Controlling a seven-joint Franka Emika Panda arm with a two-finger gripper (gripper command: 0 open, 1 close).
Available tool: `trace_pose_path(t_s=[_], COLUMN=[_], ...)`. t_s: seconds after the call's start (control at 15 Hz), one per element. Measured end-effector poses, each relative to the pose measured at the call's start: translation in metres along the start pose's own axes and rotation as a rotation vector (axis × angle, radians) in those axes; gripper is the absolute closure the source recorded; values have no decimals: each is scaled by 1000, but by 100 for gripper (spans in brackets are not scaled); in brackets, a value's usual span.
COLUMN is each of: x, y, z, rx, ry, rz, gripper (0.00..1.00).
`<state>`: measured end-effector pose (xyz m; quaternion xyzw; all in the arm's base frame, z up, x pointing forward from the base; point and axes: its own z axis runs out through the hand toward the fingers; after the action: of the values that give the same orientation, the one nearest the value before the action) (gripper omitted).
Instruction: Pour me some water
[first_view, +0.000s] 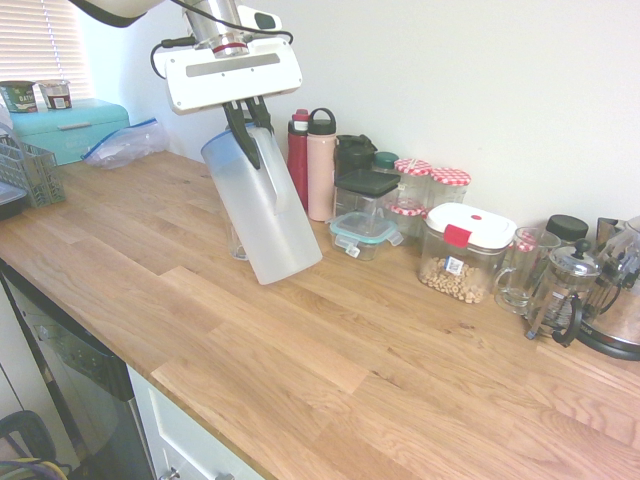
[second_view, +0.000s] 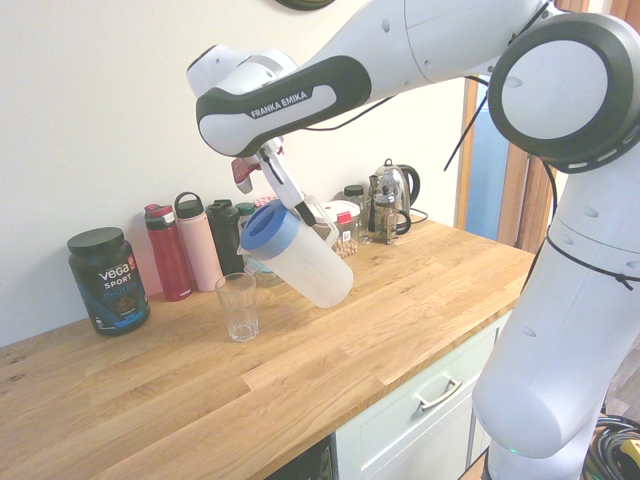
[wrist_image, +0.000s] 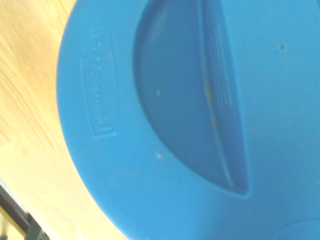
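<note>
- First exterior view: the gripper is clamped on the handle of the frosted pitcher, which hangs tilted above the desk, well in from the front edge and nearer the back edge. The glass is almost wholly hidden behind the pitcher here, so alignment cannot be judged from this side. Bottles and storage containers stand close behind, along the back edge; a wide swing of the pitcher's base could likely strike them.
- Second exterior view: the pitcher is tipped with its blue lid toward the glass, which stands upright on the desk just below the lid and appears empty. No stream is visible. The lid's rim sits above and slightly to one side of the glass mouth; if the tilt increases from this position, water may overshoot or run down the pitcher wall onto the desk. Lowering the pitcher risks knocking the light glass over.
- Wrist view: the lid fills the picture, with bare wood at one side. Whether the spout is open cannot be told; a closed spout would give no flow, or a sudden gush if the lid loosens.
</note>
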<state>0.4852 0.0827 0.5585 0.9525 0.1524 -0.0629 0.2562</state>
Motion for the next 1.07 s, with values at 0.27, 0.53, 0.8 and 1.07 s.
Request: trace_pose_path(t_s=[0.27, 0.53, 0.8, 1.07], x=[17, 42, 54, 54], y=[-4, -11, -19, -21], z=[7, 15, 11, 7], rx=[-75, -133, -149, -165], ry=[-46, -77, -81, -76], rz=[-16, -27, -35, -37], gripper=[100, 100, 100, 100])
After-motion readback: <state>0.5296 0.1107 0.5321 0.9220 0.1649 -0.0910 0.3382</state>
